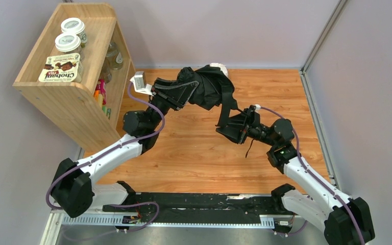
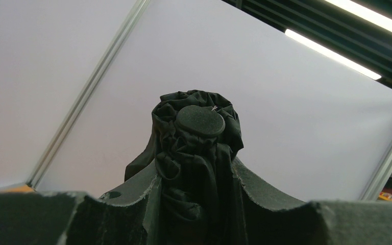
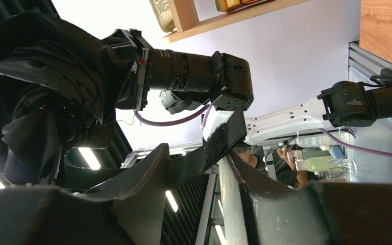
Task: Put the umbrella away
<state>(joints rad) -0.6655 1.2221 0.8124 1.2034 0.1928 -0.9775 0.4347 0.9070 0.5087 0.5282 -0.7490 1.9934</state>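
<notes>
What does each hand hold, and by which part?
The left hand clamps the umbrella on its bunched fabric, just below the round end cap. The right hand is at its loose black strap; a hold cannot be told.

This is a robot laboratory cell: grey panel walls (image 1: 224, 30) in aluminium frames close around a wooden desk (image 1: 194, 153), with a small wooden shelf (image 1: 66, 97) of groceries and ceiling strip lights (image 2: 332, 53).
</notes>
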